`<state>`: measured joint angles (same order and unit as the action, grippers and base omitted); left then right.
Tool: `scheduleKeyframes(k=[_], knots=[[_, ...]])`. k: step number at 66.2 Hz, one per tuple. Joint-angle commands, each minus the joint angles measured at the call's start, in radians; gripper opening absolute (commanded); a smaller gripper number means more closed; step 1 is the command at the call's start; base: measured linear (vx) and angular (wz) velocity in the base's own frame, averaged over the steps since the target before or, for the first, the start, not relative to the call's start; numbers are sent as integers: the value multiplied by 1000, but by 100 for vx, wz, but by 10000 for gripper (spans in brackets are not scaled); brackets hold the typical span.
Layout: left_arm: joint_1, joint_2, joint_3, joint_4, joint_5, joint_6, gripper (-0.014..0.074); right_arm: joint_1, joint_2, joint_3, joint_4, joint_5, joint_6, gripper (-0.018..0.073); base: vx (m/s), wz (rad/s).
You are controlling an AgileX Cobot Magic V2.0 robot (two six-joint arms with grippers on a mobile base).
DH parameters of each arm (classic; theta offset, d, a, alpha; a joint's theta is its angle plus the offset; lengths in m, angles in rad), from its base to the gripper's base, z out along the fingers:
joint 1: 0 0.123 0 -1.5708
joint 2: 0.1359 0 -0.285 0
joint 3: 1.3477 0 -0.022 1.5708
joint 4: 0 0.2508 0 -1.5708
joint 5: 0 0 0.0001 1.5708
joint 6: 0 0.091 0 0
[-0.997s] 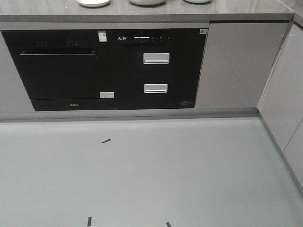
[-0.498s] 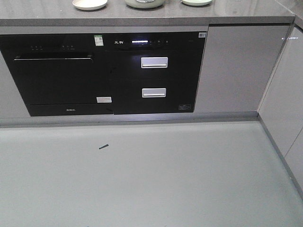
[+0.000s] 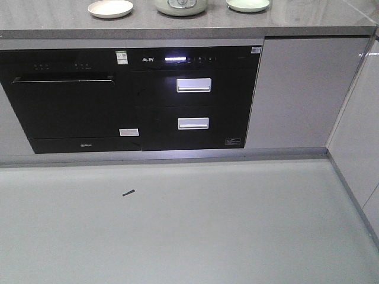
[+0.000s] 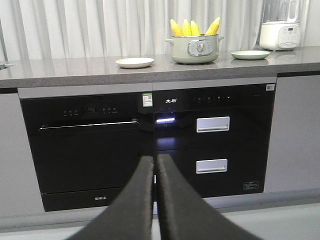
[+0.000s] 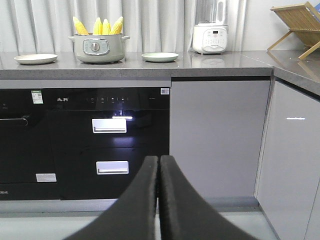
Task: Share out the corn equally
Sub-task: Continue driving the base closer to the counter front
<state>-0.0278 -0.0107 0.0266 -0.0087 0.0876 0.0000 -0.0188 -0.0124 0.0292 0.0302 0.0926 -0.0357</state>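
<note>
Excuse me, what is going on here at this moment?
Nothing is being handled yet. Four yellow corn cobs stand in a pale green round pot on the grey countertop, between a cream round plate and a pale green round plate, both bare. The left gripper and the right gripper face the counter from a distance, fingers shut and empty.

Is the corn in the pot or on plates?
In the pot: the corn stands upright in it. The white plate and green plate look empty.

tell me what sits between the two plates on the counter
A pale green pot holding four upright corn cobs stands between the cream plate and the green plate, clearest in the left wrist view.
</note>
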Motion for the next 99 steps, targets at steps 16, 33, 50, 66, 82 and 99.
scheduleKeyframes(k=[16,33,50,66,82,99], knots=[[0,-16,14,-4,-68,-11,-6,-7,5,7,-1,-71,-11,-11,12,1],[0,-16,14,-4,-68,-11,-6,-7,5,7,-1,-71,-11,-11,10,0],[0,-16,14,-4,-68,-11,-6,-7,5,7,-1,-71,-11,-11,7,0],[0,-16,14,-4,-68,-11,-6,-7,5,7,-1,-71,-11,-11,5,1],[0,-16,14,-4,-68,-11,-6,-7,5,7,-1,-71,-11,-11,4,1],[0,-16,14,-4,-68,-11,-6,-7,5,7,-1,-71,-11,-11,4,1]])
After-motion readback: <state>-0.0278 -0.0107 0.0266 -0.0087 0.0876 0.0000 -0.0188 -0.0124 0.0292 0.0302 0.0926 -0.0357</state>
